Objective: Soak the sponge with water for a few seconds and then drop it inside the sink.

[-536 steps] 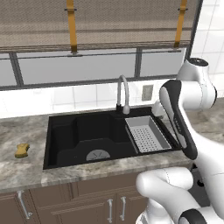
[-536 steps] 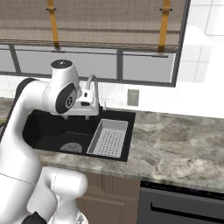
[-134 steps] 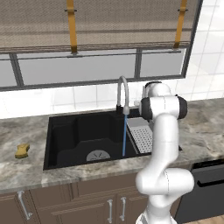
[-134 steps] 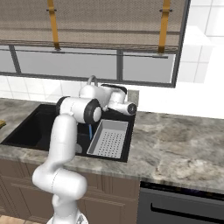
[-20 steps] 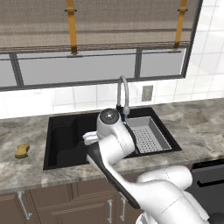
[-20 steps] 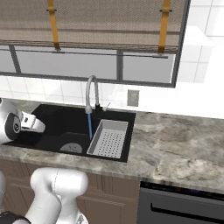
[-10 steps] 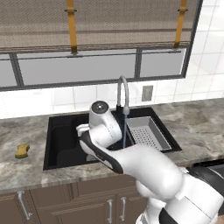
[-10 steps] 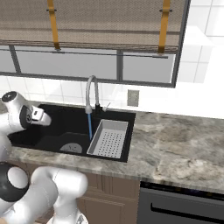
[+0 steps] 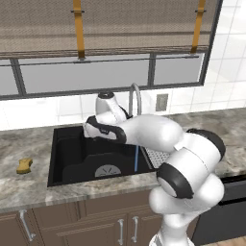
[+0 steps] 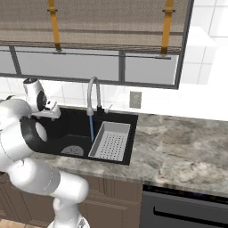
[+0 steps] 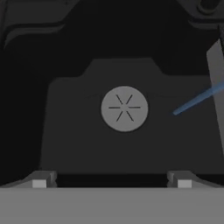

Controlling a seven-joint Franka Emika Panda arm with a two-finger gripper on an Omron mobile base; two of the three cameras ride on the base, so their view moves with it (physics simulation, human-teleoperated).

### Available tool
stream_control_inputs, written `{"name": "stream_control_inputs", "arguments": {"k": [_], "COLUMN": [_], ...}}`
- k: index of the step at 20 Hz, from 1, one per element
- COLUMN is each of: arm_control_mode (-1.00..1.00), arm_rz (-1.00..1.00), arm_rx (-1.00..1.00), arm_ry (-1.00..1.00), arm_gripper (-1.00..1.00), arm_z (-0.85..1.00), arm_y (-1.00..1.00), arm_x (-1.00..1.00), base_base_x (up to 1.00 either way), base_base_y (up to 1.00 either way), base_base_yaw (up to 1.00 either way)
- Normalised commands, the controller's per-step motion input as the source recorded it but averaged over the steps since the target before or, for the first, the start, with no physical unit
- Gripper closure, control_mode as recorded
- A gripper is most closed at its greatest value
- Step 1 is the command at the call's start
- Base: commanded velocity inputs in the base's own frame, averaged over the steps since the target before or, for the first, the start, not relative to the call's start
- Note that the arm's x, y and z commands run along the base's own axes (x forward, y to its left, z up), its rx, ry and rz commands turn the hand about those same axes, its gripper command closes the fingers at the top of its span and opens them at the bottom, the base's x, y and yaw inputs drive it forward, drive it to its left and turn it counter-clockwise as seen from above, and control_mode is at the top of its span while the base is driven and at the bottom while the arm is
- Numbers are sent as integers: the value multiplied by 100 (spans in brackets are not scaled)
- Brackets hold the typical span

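Note:
The yellow-orange sponge (image 9: 24, 166) lies on the stone counter, left of the black sink (image 9: 72, 158). My gripper (image 9: 96, 137) hangs over the sink's left half, well to the right of the sponge, pointing down. In the hand view my gripper (image 11: 111, 180) is open with nothing between its fingertips (image 11: 41, 179), and it looks straight down on the round grey drain (image 11: 124, 108). A thin blue stream of water (image 9: 136, 158) runs from the curved faucet (image 10: 92, 93) into the sink (image 10: 67, 129). The water (image 11: 197, 99) falls to the right of the drain.
A grey perforated drainer tray (image 10: 110, 141) fills the sink's right side. The faucet (image 9: 134, 96) stands behind the basin under the window. Marbled counter (image 10: 178, 151) stretches to the right, with a dark appliance front (image 10: 187, 209) below it.
My arm has moved up and back over the sink. The water keeps running and the sponge has stayed in place.

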Motion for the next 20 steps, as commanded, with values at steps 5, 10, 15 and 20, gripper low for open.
{"name": "stream_control_inputs", "arguments": {"k": [5, 10, 15, 20], "arm_control_mode": [-100, -100, -100, -100], "arm_rz": [0, 1, 3, 3], "arm_rx": [0, 1, 2, 0], "arm_ry": [24, 13, 1, 0], "arm_gripper": [-100, -100, -100, -100], "arm_z": [0, 20, 26, 11], "arm_y": [12, 8, 8, 8], "arm_x": [13, 2, 0, 0], "base_base_x": [0, 0, 0, 0], "base_base_y": [0, 0, 0, 0], "base_base_yaw": [0, 0, 0, 0]}}
